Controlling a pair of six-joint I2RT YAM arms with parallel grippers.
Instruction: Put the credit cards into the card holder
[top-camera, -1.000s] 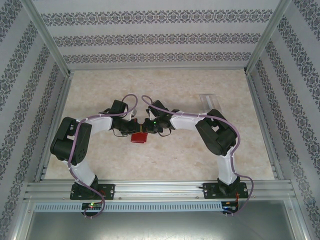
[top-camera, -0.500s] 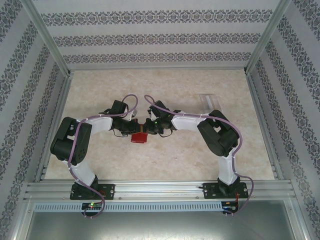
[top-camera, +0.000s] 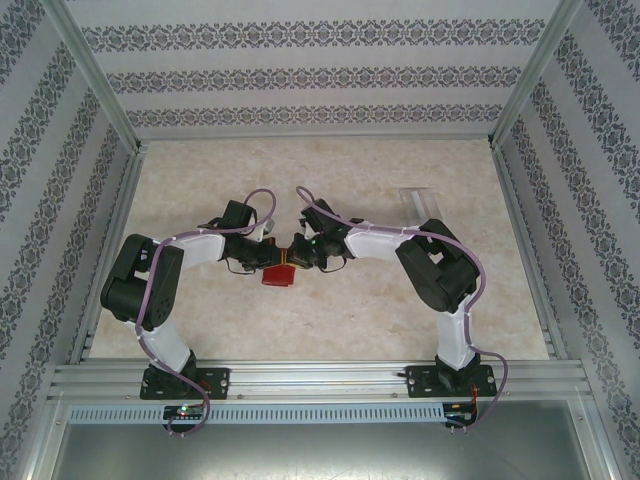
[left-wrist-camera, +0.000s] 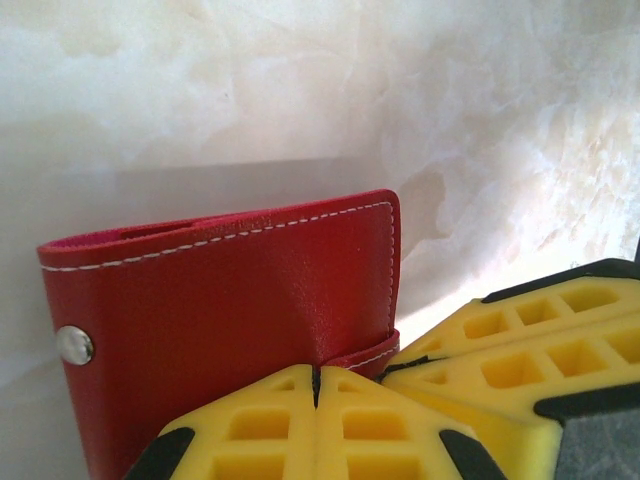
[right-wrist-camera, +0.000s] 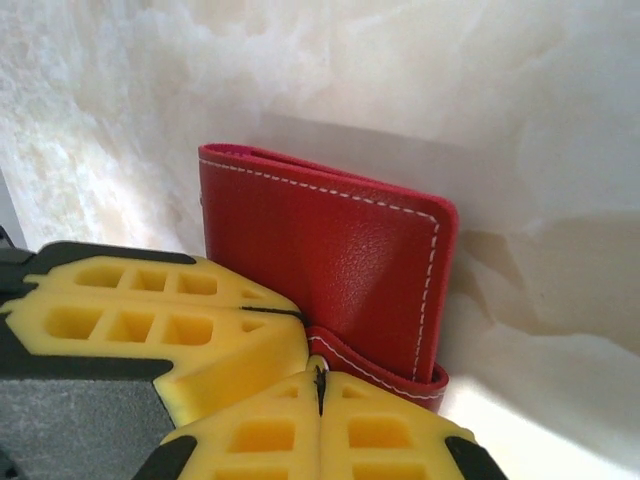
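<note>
**Both grippers closed at the red card holder, mid-table**

Nearest, a metal rail (top-camera: 320, 378) carries the two arm bases, and purple cables (top-camera: 150, 300) run up both arms. The arms bend inward and meet over the middle of the marbled beige table (top-camera: 330, 330).

The card holder (left-wrist-camera: 230, 300) sits there, folded shut. It is red leather with white stitching along its edges and a round silver snap (left-wrist-camera: 75, 345) at one end. The left gripper (left-wrist-camera: 316, 378) has its yellow fingers nearly together, with a sliver of a gap. Its tips are against the near edge of the card holder, beside a thin red flap (left-wrist-camera: 365, 355). The right gripper (right-wrist-camera: 320, 378) is pinched closed, with its tips at that flap from the other side. The two pairs of fingers crowd just beside each other. The yellow tips cover the spot, so I cannot tell whether either pair actually nips the leather.

Farther back and to the right, well apart from the card holder, a pale see-through plastic tray (top-camera: 414, 203) lies flat on the table near the right wall.

Farthest, the back wall (top-camera: 320, 80) is papered in bands of grey floral pattern.
</note>
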